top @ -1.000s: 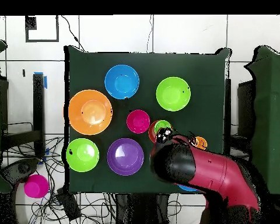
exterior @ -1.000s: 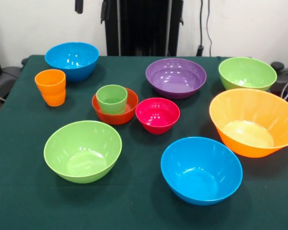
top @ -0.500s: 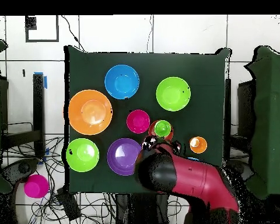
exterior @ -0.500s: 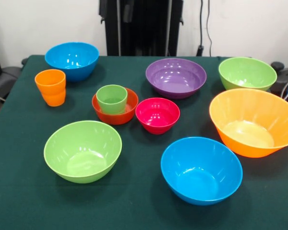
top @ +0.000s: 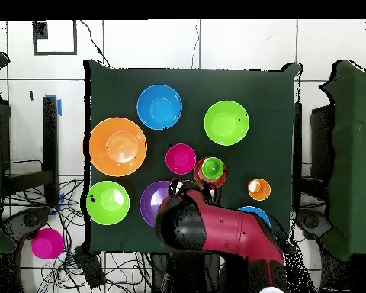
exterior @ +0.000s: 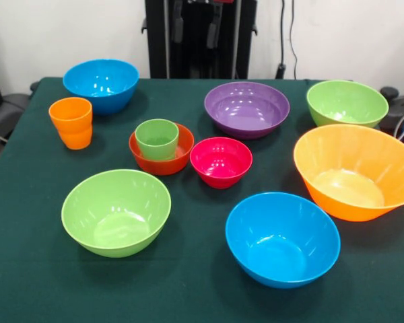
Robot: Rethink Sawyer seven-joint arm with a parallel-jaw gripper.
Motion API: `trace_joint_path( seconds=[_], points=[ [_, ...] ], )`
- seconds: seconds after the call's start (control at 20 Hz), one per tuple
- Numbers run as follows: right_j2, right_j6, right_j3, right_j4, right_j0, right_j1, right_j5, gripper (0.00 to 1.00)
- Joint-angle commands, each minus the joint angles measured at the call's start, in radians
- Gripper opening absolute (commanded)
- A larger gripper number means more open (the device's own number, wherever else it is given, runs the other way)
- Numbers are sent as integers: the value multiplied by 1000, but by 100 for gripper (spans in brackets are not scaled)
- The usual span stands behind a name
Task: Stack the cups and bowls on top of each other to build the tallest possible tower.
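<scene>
Though claw (top: pixel 190 191) grip untellable, light green cup (exterior: pixel 157 138) in red-orange bowl (exterior: pixel 165 161) nearby.

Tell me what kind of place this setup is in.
Probably a robotics lab: a red and black robot arm reaches over a green-clothed table, loose cables trail across the tiled floor, and bright plastic bowls sit as test props.

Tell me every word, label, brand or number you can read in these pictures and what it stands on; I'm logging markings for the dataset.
None can be read in either view.
The cups and bowls, such as the orange cup and the large orange bowl, are plain glossy plastic with no print.
The green cloth on the table bears no markings.
The red arm shows no legible lettering.
</scene>
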Motion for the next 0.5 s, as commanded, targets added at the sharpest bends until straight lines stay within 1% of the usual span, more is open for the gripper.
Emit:
trace_joint_path(
  seconds=[0.05, 0.25, 0.45, 0.5],
  points=[
    [61, 163, -7, 34, 30, 154, -67, 100],
    [37, 187, -73, 60, 74, 208, -70, 100],
    [18, 194, -182, 93, 103, 322, -79, 100],
    [-1, 198, -222, 102, 118, 370, -76, 100]
  ],
)
